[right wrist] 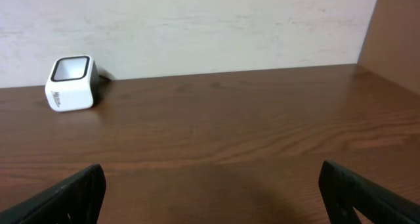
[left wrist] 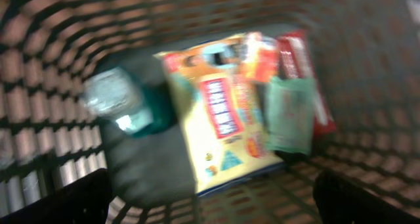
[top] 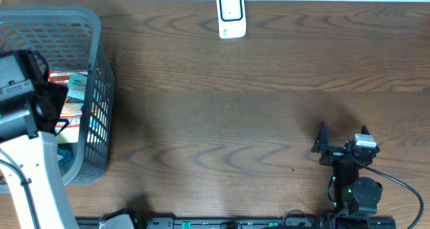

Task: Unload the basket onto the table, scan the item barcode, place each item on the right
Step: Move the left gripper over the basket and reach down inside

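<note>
Left fingers (left wrist: 71, 201) spread above yellow packet (left wrist: 220, 122) in basket (left wrist: 39, 86).

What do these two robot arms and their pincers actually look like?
The left arm has a thick white link topped by a grey and black wrist block. The right arm is black, with small green lights, a pale block at its wrist and a black cable looping off. Both have black fingers.

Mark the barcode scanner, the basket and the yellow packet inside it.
barcode scanner (top: 231, 15), overhead view, middle of its white top face.
basket (top: 99, 115), overhead view, mesh wall on the scanner side.
yellow packet (left wrist: 220, 119), left wrist view, its printed front, blurred.
</note>
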Action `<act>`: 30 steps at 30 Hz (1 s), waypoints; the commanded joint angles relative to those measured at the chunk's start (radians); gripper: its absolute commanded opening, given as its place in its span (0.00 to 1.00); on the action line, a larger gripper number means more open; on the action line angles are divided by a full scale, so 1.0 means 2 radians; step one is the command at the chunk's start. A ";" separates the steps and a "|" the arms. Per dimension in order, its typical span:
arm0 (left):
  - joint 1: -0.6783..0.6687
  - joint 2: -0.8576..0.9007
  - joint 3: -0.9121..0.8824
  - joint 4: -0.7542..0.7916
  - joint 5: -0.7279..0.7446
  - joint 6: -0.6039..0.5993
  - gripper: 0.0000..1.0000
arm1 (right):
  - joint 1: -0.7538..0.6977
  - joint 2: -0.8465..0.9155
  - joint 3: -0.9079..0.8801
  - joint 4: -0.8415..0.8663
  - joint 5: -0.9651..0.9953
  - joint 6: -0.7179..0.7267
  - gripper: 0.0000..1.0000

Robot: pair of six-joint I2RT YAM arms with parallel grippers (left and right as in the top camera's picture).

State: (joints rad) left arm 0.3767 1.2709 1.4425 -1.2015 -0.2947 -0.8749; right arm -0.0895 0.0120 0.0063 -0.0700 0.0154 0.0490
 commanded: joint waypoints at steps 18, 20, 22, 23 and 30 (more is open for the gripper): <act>0.105 0.079 0.006 -0.083 -0.015 -0.115 0.98 | 0.003 -0.001 0.000 -0.001 0.002 0.007 0.99; 0.108 0.098 0.006 -0.080 -0.015 -0.115 0.98 | 0.003 -0.001 0.000 -0.001 0.002 0.007 0.99; 0.109 0.116 0.006 -0.073 -0.014 -0.115 0.98 | 0.003 -0.001 0.000 -0.001 0.002 0.007 0.99; 0.109 0.132 0.006 -0.066 -0.014 -0.111 0.98 | 0.003 -0.001 0.000 -0.001 0.002 0.007 0.99; 0.109 0.157 0.006 -0.060 -0.016 -0.109 0.98 | 0.003 -0.001 0.000 -0.001 0.002 0.007 0.99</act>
State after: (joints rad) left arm 0.5892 1.5787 1.4425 -1.3193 -0.3019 -1.0954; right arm -0.0895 0.0120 0.0063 -0.0696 0.0154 0.0490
